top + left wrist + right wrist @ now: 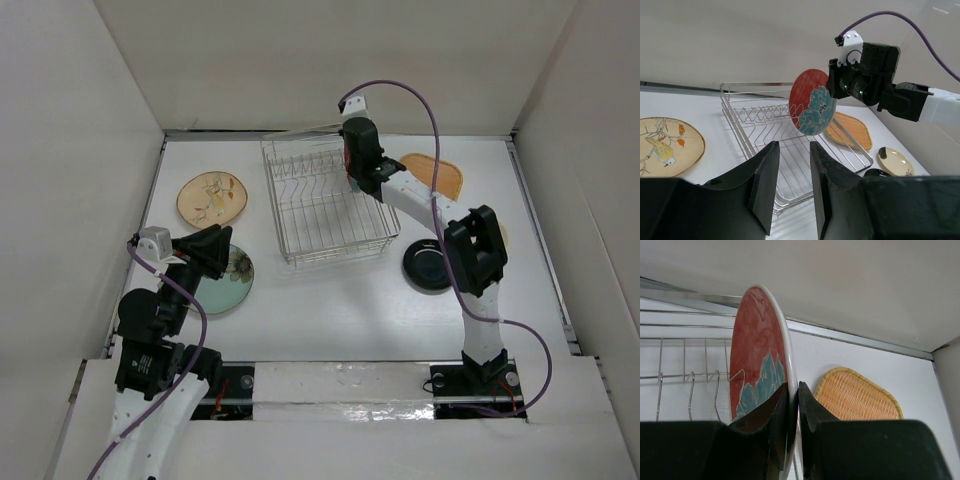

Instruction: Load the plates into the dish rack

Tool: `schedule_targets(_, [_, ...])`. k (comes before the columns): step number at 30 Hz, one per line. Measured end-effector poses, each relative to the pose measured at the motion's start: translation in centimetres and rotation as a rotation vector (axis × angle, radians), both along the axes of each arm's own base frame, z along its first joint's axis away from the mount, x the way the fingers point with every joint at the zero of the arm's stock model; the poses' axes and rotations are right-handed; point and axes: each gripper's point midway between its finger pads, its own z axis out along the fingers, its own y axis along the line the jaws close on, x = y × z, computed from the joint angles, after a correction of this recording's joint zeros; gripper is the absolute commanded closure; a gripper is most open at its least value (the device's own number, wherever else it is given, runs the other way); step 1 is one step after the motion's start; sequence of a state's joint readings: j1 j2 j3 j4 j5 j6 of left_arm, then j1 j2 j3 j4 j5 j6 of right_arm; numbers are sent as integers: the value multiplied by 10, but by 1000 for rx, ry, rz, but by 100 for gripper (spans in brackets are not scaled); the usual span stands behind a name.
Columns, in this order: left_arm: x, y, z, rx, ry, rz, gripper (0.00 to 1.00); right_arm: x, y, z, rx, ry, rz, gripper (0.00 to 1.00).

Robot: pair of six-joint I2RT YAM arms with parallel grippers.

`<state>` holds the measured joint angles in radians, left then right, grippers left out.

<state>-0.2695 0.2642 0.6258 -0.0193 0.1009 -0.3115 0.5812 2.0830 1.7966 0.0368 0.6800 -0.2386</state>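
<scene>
The silver wire dish rack [335,248] stands mid-table with one plate in it; it also shows in the left wrist view [756,113]. My right gripper [352,168] is shut on the rim of the red-and-teal plate [812,102], holding it on edge in the rack's far right side [757,355]. My left gripper [214,247] is open and empty [792,145], hovering over the pale green floral plate [235,285]. The tan floral plate [212,197] lies left of the rack. The orange-tan rounded-square plate [442,172] lies right of it. The small black plate [428,265] lies near the right arm.
A small cream dish [895,161] lies right of the rack, mostly hidden behind the right arm in the top view. White walls close in the table on the left, back and right. The right arm's purple cable [432,110] arcs over the rack's right side.
</scene>
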Motion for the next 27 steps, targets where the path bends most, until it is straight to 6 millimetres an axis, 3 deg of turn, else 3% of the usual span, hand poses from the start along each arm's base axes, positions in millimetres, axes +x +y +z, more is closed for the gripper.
schedule_targets(1, [0,0,0,0,-1,0,72,0,0,0,7,0,-2,63])
schedule_targets(3, [0,0,0,0,-1,0,72,0,0,0,24,0,-8,56])
schedule_targets(4, [0,0,0,-1,-2,0,72,0,-1,0,31,1,-12,48])
schedule_targets(8, [-1,0,1,-1,-5,0,72,-2,-9,9,93,9,-12,36])
schedule_targets(11, [-1,0,1,-2,-6,0,72,-11,-24,32,201,-2,14,35])
schedule_targets(13, [-2,0,2,-2,-7,0,72,-23,-50,50,294,-24,16,47])
schedule_targets(14, [-2,1,2,-2,-8,0,72,-29,-69,58,346,-40,6,79])
schedule_targets(15, [-2,1,2,-3,-10,0,72,-36,-91,65,396,-63,-11,97])
schedule_targets(18, [-3,1,3,-4,-12,0,72,-46,-157,70,536,-127,-99,100])
schedule_targets(19, [-3,1,3,-3,-13,0,72,-49,-190,61,589,-141,-152,100])
schedule_targets(22, [-4,1,3,-5,-16,0,72,-46,-247,12,684,-96,-259,99])
schedule_targets(24, [-4,1,4,-6,-19,0,72,-42,-271,-32,747,-27,-315,77])
schedule_targets(25, [-5,1,4,-6,-20,0,72,-42,-280,-56,775,15,-339,57])
schedule_targets(27, [-5,1,4,-5,-19,0,72,-47,-290,-101,829,102,-382,47])
